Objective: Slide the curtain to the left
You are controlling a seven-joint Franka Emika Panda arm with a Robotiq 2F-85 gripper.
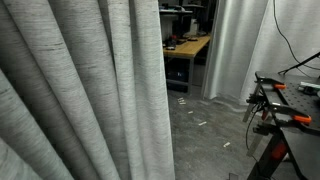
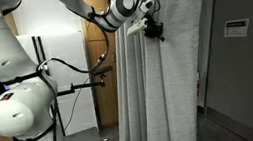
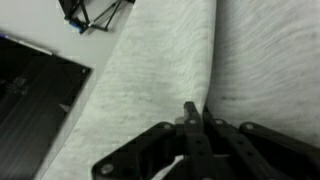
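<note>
curtain: light-grey woven, slubbed, deep vertical folds | tool: black, pinched tight on a fold

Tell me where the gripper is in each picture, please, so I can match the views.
In an exterior view: the gripper is at upper centre, at a fold of the curtain.
In an exterior view: the gripper is not in it; the curtain fills the left half.
Wrist view: the gripper is at bottom centre, pinching a curtain fold.
Shared landmark: the grey woven curtain.
</note>
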